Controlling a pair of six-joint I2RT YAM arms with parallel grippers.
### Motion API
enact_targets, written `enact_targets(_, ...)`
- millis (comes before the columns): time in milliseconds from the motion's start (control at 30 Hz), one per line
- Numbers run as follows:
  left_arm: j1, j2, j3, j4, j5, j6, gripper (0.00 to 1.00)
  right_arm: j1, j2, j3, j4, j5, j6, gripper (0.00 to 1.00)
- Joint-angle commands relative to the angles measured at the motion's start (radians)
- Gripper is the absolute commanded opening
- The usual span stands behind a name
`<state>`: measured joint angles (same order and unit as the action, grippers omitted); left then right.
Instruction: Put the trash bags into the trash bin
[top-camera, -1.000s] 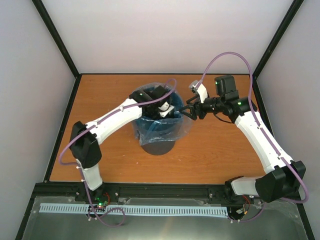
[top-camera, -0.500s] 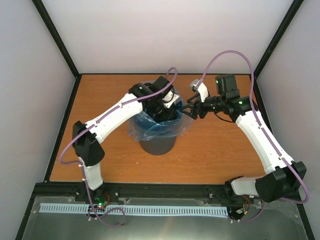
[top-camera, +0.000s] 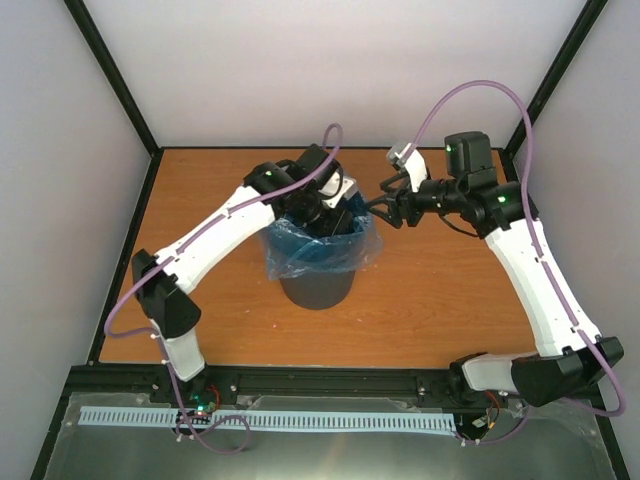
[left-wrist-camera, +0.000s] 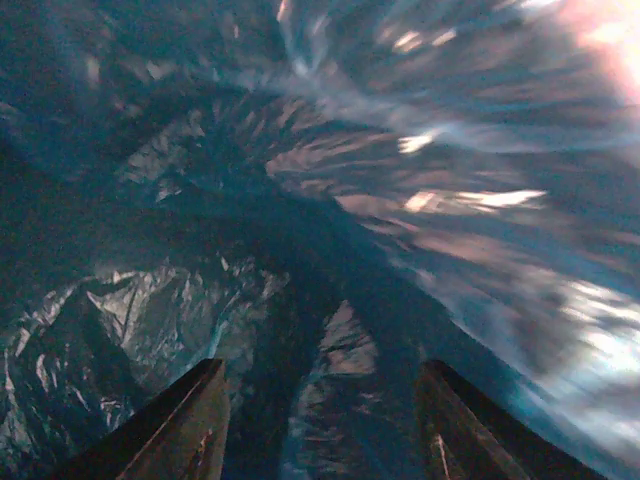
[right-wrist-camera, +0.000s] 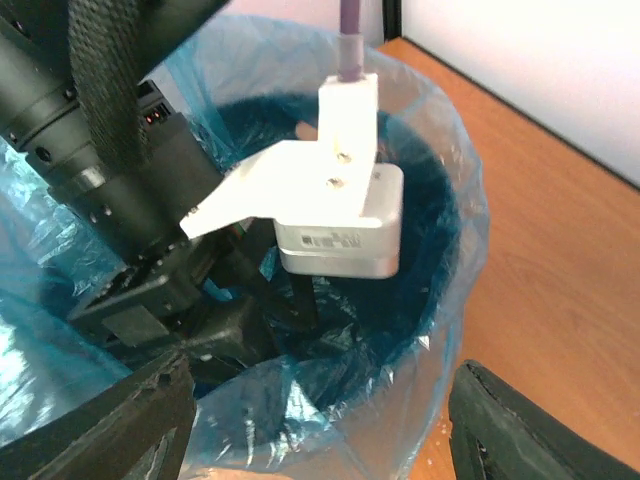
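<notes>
At centre counter (top-camera: 450, 300), trash bag (top-camera: 300, 255) lines trash bin (top-camera: 318, 290). Inside it, left pincer (left-wrist-camera: 320, 370) released, gripping nothing; right pincer (right-wrist-camera: 320, 365) released beside right rim. Writing on camera label (right-wrist-camera: 330, 242) illegible.

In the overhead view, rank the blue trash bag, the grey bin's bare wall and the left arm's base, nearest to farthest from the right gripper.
1. trash bag: its rim lies just left of and below the right gripper.
2. trash bin: its bare wall, further down and left.
3. left arm's base: at the table's near left edge.
</notes>
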<state>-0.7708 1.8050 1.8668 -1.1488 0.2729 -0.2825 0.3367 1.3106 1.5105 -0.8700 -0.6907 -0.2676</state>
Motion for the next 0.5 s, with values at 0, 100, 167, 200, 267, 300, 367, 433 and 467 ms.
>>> enact_targets(0,-0.01,-0.11,0.036,0.05,0.001,-0.051,0.53,0.018,-0.041,0.112,-0.126,-0.016,-0.067,0.7)
enact_targets(100,-0.01,-0.123,-0.005,0.073,-0.007,-0.06,0.53,0.075,-0.056,0.163,-0.175,-0.032,-0.129,0.69)
enact_targets(167,-0.01,-0.124,-0.026,0.09,-0.011,-0.063,0.53,0.147,-0.057,0.184,-0.182,-0.032,-0.15,0.68)
enact_targets(200,-0.01,-0.126,-0.04,0.1,-0.014,-0.066,0.53,0.177,-0.055,0.186,-0.179,-0.025,-0.155,0.68)
enact_targets(267,-0.01,-0.138,-0.075,0.14,-0.017,-0.076,0.53,0.243,-0.049,0.182,-0.173,-0.002,-0.171,0.67)
enact_targets(300,-0.01,-0.144,-0.095,0.159,-0.018,-0.081,0.53,0.279,-0.046,0.178,-0.175,0.017,-0.186,0.67)
enact_targets(367,-0.01,-0.152,-0.129,0.189,-0.023,-0.092,0.53,0.347,-0.039,0.166,-0.172,0.067,-0.221,0.67)
enact_targets(433,-0.01,-0.162,-0.163,0.222,-0.043,-0.105,0.54,0.407,-0.035,0.149,-0.156,0.12,-0.237,0.67)
enact_targets(467,-0.01,-0.167,-0.184,0.244,-0.052,-0.112,0.54,0.436,-0.032,0.141,-0.144,0.152,-0.238,0.67)
